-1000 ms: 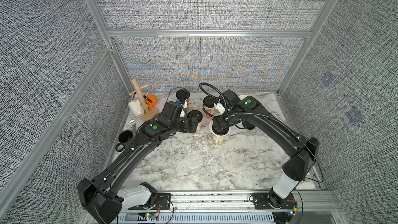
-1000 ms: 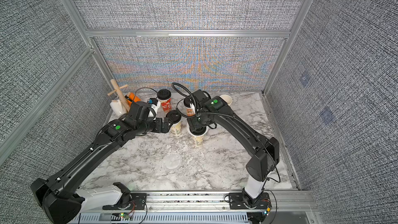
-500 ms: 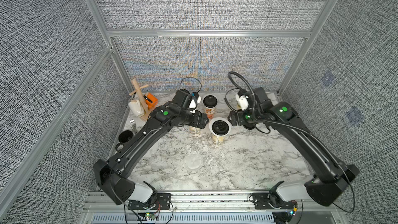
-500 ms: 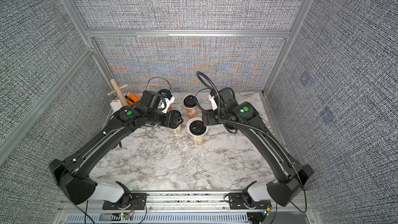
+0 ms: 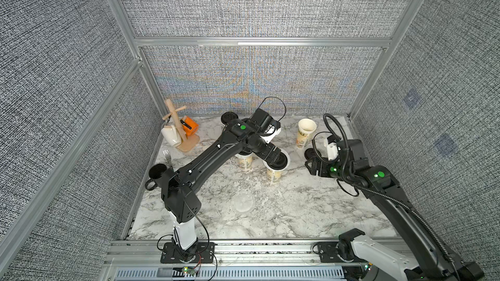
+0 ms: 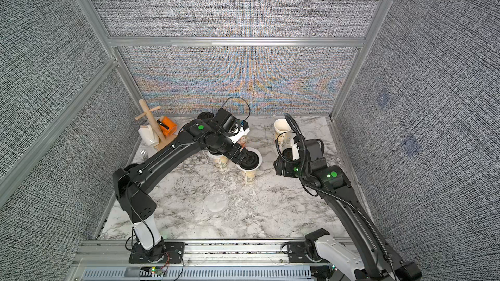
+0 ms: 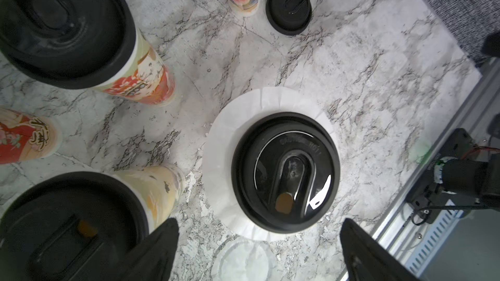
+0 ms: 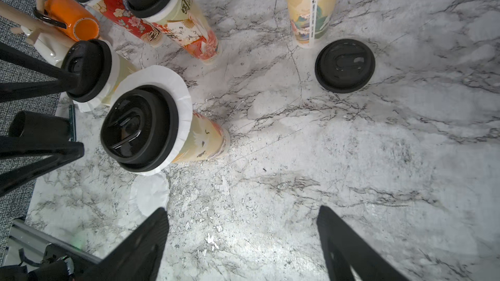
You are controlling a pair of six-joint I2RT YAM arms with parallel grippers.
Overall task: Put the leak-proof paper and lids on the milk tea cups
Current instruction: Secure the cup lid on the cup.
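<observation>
Right wrist view: right gripper (image 8: 242, 212) and left gripper (image 7: 259, 223) wide, empty. Pinch loose paper (image 8: 148, 195) by its rim; centre it on the open back-edge cup (image 8: 311, 9).

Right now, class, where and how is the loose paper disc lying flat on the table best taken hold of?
Pinch its crinkled rim, coming straight down from above. The paper disc lies flat and thin on the table, so it offers no side wall; its fluted edge probably lifts enough to catch.
</observation>
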